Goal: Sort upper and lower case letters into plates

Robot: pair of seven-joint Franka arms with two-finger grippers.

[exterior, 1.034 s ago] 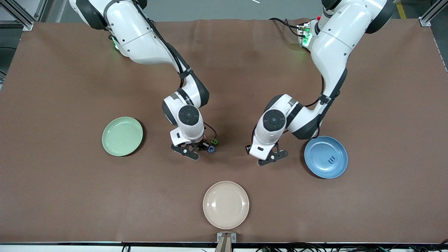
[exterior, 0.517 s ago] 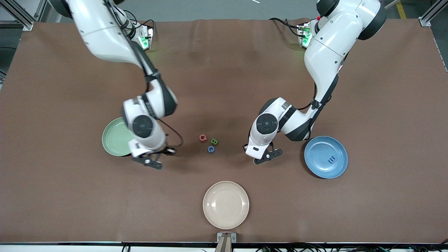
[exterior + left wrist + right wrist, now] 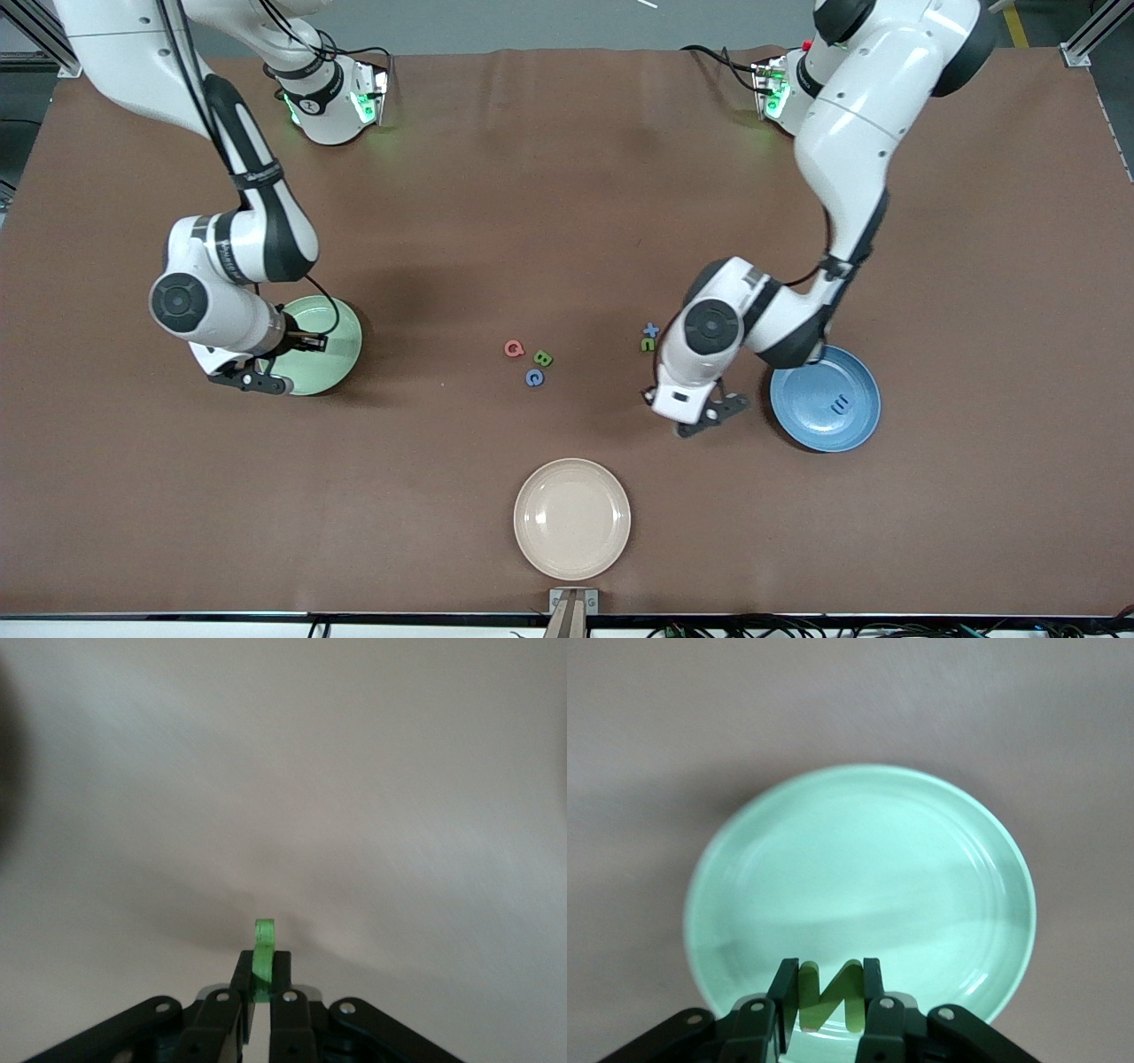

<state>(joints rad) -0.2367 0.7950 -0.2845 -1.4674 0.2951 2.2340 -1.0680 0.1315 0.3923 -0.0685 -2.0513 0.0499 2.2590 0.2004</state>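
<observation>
The right end effector [image 3: 266,383] has swung away from the cluster of letters at the middle of the surface and now hangs over the light green plate's [image 3: 341,350] edge, pinching a green letter N [image 3: 830,997]. The left end effector [image 3: 709,416] has clamped onto a small green letter [image 3: 263,957] and shifted toward the blue plate [image 3: 850,439], uncovering a blue letter x [image 3: 651,330] and a green letter [image 3: 648,344].

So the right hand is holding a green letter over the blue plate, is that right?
Not quite. The right hand does hold a green letter, but over the light green plate, not the blue plate. The right wrist view shows it.
</observation>
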